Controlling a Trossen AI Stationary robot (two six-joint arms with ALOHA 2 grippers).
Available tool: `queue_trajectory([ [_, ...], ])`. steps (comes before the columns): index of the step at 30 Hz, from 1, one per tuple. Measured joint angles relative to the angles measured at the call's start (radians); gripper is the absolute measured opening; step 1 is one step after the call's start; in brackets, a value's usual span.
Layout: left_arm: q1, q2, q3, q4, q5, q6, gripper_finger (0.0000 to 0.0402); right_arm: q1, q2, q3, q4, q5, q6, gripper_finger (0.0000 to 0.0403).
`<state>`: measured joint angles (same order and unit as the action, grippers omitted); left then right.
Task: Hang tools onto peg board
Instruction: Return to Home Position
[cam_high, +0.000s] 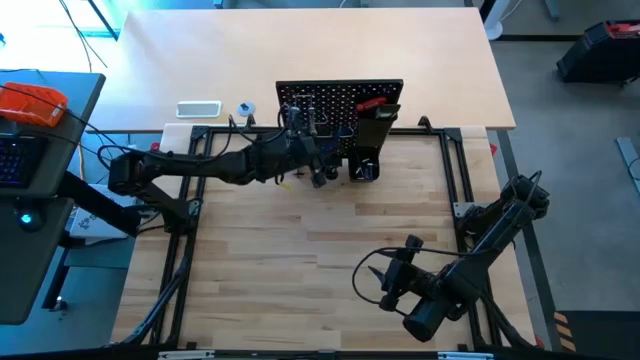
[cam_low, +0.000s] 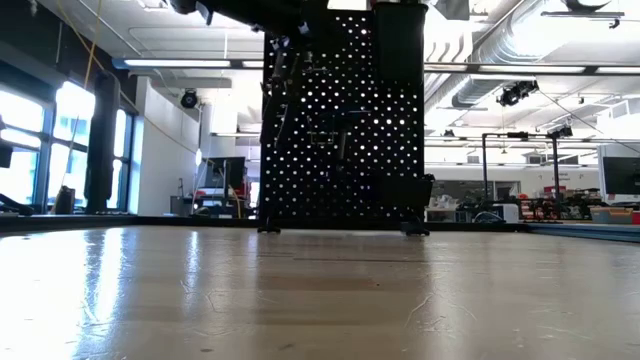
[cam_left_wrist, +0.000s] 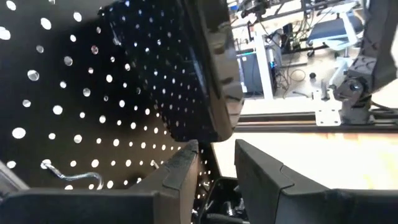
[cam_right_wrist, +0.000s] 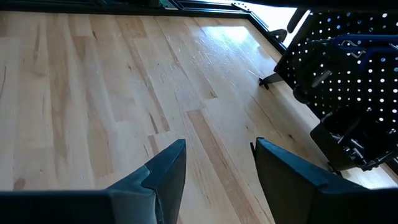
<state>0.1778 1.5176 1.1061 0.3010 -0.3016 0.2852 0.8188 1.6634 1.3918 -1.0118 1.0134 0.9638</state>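
The peg board (cam_high: 340, 100) stood upright at the far edge of the wooden table (cam_high: 300, 260). Tools (cam_high: 305, 112) hung on its front. A red handle (cam_high: 372, 103) showed near the black box (cam_high: 378, 125) on one side of the board. No tool lay on the table in front of the board, so the hanging job looked nearly done.

The left gripper (cam_high: 320, 176) was just in front of the board, high up and close to the box. Its two fingers (cam_left_wrist: 180, 177) were a little way apart, and nothing was held between them. A thin metal hook (cam_left_wrist: 68, 177) on the board looked bare beside it.

The right gripper (cam_high: 375, 285) was well away from the board, over the near part of the table. Its fingers (cam_right_wrist: 165, 171) were apart too, and it held nothing.

The step in hand looked like going back to rest. The left arm would need to pull straight back from the board. It should go slowly, so it does not bump the box or knock a tool off its hook.
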Motion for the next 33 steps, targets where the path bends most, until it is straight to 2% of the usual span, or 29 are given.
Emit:
queue_trajectory([
  [26,-0.105,-0.036,0.0,-0.021,0.008,0.014,0.01,0.0,0.0,0.0,-0.031,-0.021,0.026,0.0185],
  [33,-0.165,-0.042,0.0,-0.092,0.011,0.04,0.01,0.003,0.0,0.0,-0.072,-0.037,0.06,0.0185],
])
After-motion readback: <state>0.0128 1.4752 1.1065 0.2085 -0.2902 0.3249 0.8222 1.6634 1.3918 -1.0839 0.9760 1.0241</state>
